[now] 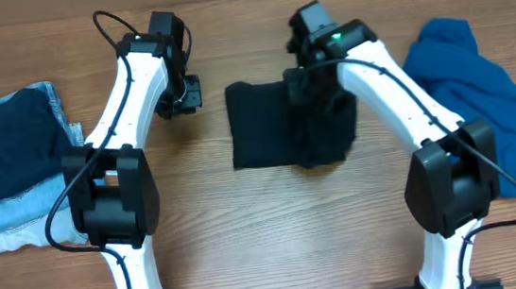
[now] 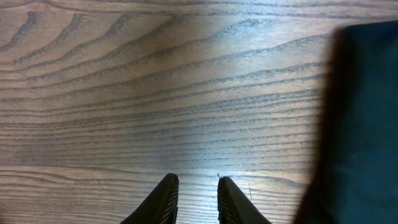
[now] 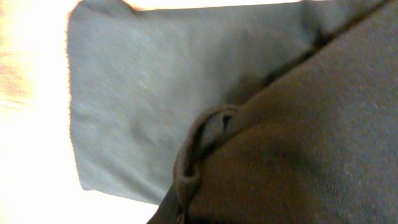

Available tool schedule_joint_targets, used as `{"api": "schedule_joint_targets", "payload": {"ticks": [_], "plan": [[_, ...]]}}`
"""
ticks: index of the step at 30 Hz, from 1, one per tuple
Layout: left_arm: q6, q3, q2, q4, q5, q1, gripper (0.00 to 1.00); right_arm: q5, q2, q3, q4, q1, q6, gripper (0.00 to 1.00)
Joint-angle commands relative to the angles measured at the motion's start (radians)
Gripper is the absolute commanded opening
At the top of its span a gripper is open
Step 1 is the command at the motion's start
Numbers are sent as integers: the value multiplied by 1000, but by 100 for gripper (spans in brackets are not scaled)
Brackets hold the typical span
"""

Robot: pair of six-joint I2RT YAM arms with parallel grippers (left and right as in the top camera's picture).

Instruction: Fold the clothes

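Okay, so your right end effector (image 1: 317, 110) is holding up part of the black shirt (image 1: 261, 125), which lies in the middle of the worktop (image 1: 277, 242) between the two arms. The shirt's left part is spread flat as a neat rectangle. The right part is bunched up around the end effector. From the right wrist view, a rolled edge of dark fabric (image 3: 193, 155) sits right at the fingertips and a lifted flap fills most of the frame, so it reads as pinching a fold of the shirt. The fingers themselves are mostly buried in cloth.

Your left end effector (image 1: 183, 97) hangs over bare wood just left of the shirt, not touching it. Its fingers (image 2: 166, 198) are partly open with nothing between them.

The teal-blue garment (image 1: 486, 94) is crumpled at the far right edge, well apart from the shirt. Over on the far left there's a folded dark navy garment (image 1: 11, 140) sitting on top of light denim jeans (image 1: 9, 225).
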Motion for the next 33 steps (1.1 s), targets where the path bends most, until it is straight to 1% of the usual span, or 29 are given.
{"api": "schedule_joint_targets", "payload": {"ticks": [1, 5, 9, 14, 16, 20, 24, 26, 28, 30, 31, 32, 33], "plan": [[27, 18, -43, -3, -5, -3, 25, -2, -42, 28, 87, 72, 24, 4], [27, 16, -43, -6, -5, -4, 25, -2, -41, 28, 174, 119, 58, 4], [39, 7, -43, -6, -5, -5, 26, 15, -41, 28, 180, 105, 69, 4], [53, -15, -43, -7, 58, -5, 25, 65, -41, 29, 109, -28, 69, 4], [121, -15, -43, -6, 141, -7, 24, 65, -41, 29, 55, -106, 73, 4], [179, -15, -43, 0, 156, -7, 24, 85, -41, 29, -21, -236, 80, 4], [235, -15, -43, 8, 155, -6, 27, 148, -41, 29, -78, -335, 64, 4], [252, -15, -43, 18, 155, -6, 30, 179, -41, 29, -127, -370, 65, 4], [251, -15, -43, 23, 164, -6, 30, 281, -41, 29, -183, -406, 72, 4], [251, -15, -43, 26, 187, -6, 31, 301, -41, 29, -185, -435, 68, 4], [251, -15, -43, 29, 185, -6, 35, 301, -43, 29, -182, -450, 67, 4], [251, -15, -43, 31, 185, -5, 37, 301, -52, 29, -177, -461, 59, 4], [251, -15, -43, 30, 185, -2, 37, 301, -72, 32, -172, -463, 39, 4]]}}
